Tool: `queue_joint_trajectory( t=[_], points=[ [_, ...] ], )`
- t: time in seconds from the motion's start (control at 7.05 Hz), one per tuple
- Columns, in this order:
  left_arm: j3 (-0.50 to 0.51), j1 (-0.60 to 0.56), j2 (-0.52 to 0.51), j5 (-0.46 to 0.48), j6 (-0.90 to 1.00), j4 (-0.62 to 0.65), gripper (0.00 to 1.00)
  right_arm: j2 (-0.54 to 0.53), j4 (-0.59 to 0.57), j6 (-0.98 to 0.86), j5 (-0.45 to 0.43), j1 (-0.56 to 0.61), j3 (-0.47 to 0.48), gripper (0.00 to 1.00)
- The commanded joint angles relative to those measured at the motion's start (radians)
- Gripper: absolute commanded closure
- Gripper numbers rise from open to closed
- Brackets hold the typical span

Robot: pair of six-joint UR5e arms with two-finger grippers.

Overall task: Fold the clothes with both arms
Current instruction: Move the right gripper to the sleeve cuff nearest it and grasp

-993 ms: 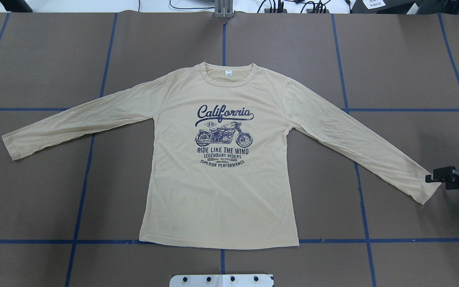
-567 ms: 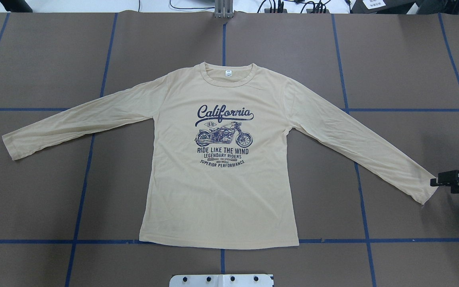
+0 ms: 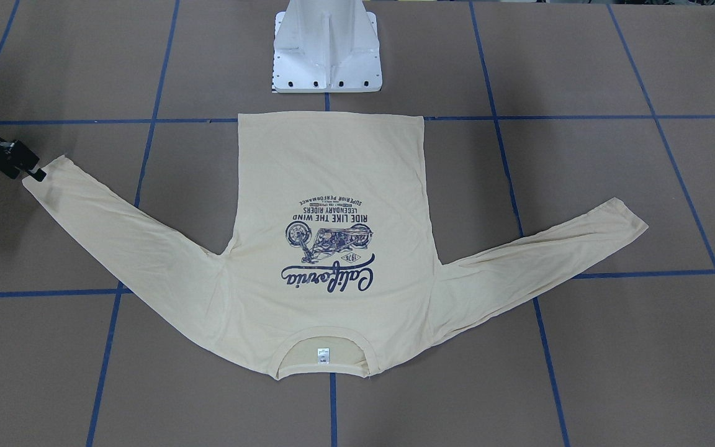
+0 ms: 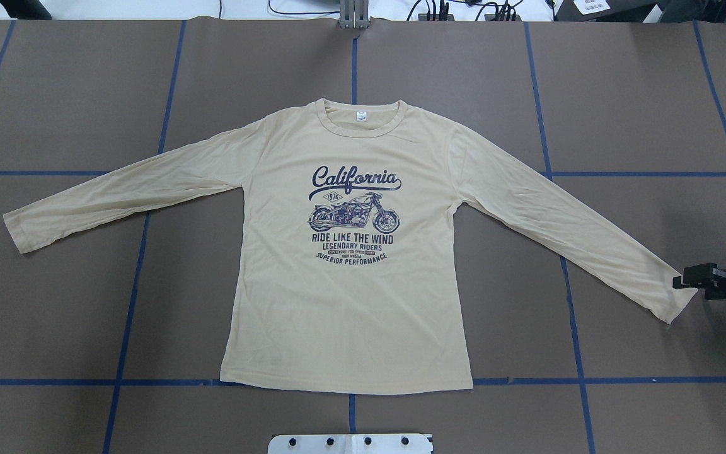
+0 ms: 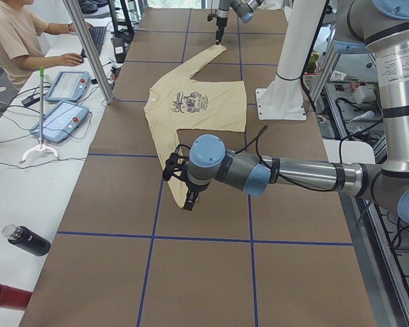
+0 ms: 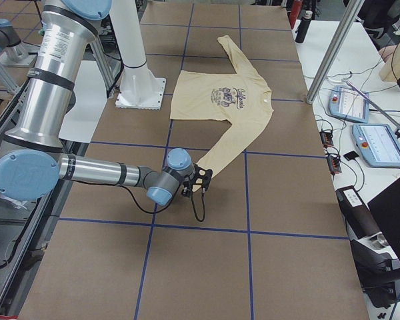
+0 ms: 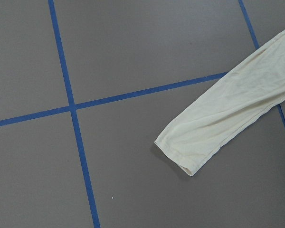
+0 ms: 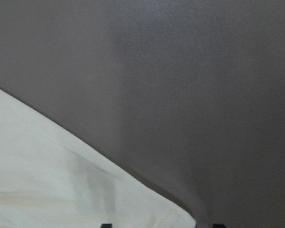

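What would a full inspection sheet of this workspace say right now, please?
Surface: brown table marked with a blue tape grid.
Job's things: T-shirt spread flat, print up, both sleeves out.
Clutter: two bottles on the side bench.
Claws: right claw open at the edge of one cuff; left claw above bare table near the other cuff, open.
Cables: black cable looping along the left arm.
Surroundings: seated person at the bench; white pedestal.
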Motion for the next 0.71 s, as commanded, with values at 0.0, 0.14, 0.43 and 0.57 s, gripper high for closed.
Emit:
queue_joint_trajectory(
  t=[0.0,0.14,0.43,0.57],
  points=[
    [-0.002,0.000,0.000,0.000,0.000,0.000,0.00,0.006,-0.006,-0.004,-0.006,0.003,-0.007,0.34],
    [-0.005,-0.001,0.000,0.000,0.000,0.000,0.00,0.009,-0.006,-0.005,-0.007,0.005,-0.010,0.34],
    [-0.008,-0.001,0.000,0.000,-0.001,0.000,0.00,0.008,-0.006,-0.004,-0.007,0.007,-0.012,0.53],
    [-0.008,-0.001,0.000,0.000,-0.001,0.000,0.00,0.006,-0.004,-0.004,-0.007,0.008,-0.012,0.71]
  ],
)
